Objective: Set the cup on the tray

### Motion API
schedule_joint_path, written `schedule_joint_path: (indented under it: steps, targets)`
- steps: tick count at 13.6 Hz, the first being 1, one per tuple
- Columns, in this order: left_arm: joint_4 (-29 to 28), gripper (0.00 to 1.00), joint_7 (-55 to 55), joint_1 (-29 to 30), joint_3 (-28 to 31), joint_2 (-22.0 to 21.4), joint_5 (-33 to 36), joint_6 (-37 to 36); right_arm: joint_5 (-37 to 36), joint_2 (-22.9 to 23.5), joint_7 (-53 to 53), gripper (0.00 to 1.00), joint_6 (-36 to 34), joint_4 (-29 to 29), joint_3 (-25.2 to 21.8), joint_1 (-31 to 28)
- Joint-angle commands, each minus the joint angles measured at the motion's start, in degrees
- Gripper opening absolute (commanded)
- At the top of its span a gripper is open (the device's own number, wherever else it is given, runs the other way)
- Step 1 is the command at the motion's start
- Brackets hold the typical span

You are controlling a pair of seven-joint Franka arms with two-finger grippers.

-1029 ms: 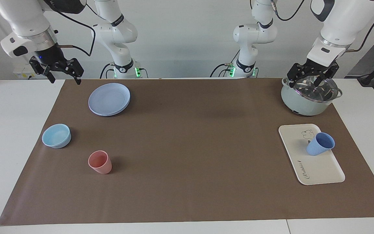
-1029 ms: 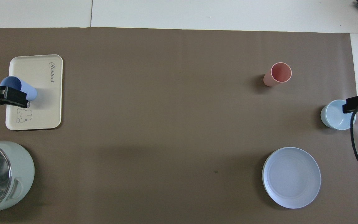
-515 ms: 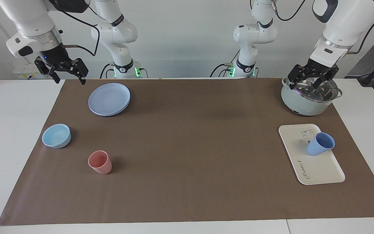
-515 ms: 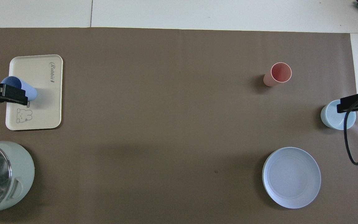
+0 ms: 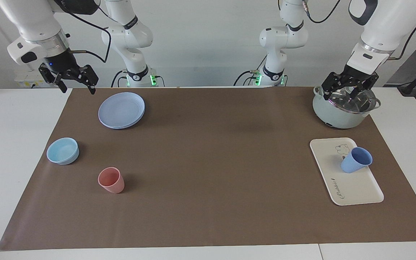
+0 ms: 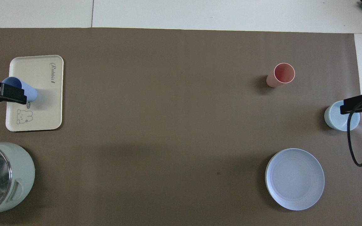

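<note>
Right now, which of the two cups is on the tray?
The periwinkle-blue cup: it stands upright on the cream tray beside the bear drawing. The pink cup stands on the brown mat, toward the right arm's end.

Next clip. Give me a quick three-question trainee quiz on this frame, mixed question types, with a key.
1. True or false: the blue cup stands on the tray.
2. What is the left gripper over? A) the pink cup B) the lidded pot C) the round plate
3. Fill in: the pink cup lies ____ from the robots than the light-blue bowl.

Key: 1 true; 2 B; 3 farther. The right gripper waits, open like the left, by the mat's side edge.
</note>
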Motion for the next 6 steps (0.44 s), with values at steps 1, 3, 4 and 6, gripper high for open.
schedule_joint_path:
  steps: [1, 3, 4, 6]
  targets:
    - [-1.86, 1.0, 0.05, 0.24, -0.07, -1.2, -0.32, 0.82, 1.05, -0.41, 0.85, 1.0, 1.22, -1.1, 0.16, -0.25]
    - [-1.6, 1.0, 0.14, 0.33, -0.07, -1.02, -0.41, 1.26, 0.96, -0.84, 0.93, 1.0, 4.12, -2.33, 0.25, -0.25]
    - [-1.77, 1.0, 0.14, 0.33, 0.02, -1.11, -0.41, 1.26, 1.05, -1.02, 0.94, 1.0, 4.3, -2.68, 0.25, -0.16]
    - [-1.77, 1.0, 0.14, 1.29, 0.02, -1.11, -0.41, 1.26, 1.05, -1.02, 0.85, 1.0, 4.31, -2.68, 0.25, 0.54]
